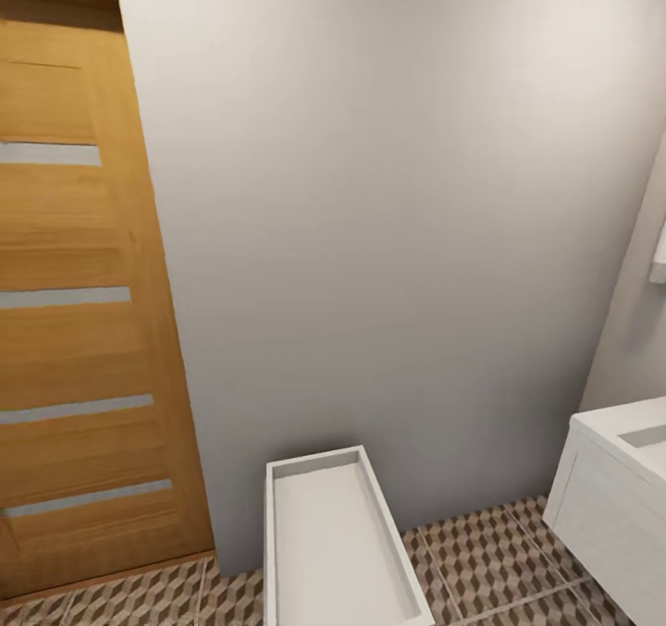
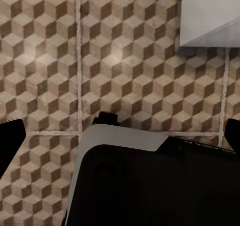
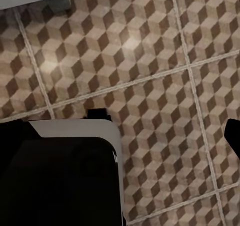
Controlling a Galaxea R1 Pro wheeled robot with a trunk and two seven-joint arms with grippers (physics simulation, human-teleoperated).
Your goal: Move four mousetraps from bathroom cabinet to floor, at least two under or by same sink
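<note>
No mousetraps are seen: only cube-pattern floor [image 1: 499, 552] at lower frame, sink [image 1: 606, 506] at lower right, white unit [image 1: 333, 543] at lower centre; claw states cannot be told; traps are judged light, stiff, thin, best pinched across the edges.

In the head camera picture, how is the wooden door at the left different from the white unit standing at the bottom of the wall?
The wooden door is orange-brown with four pale horizontal strips, while the white unit is plain white. The door rises tall, to the top of the picture; the unit sits low. The door shows a flat upright face; the unit shows a flat top with a raised rim. Both meet the cube-patterned floor.
</note>
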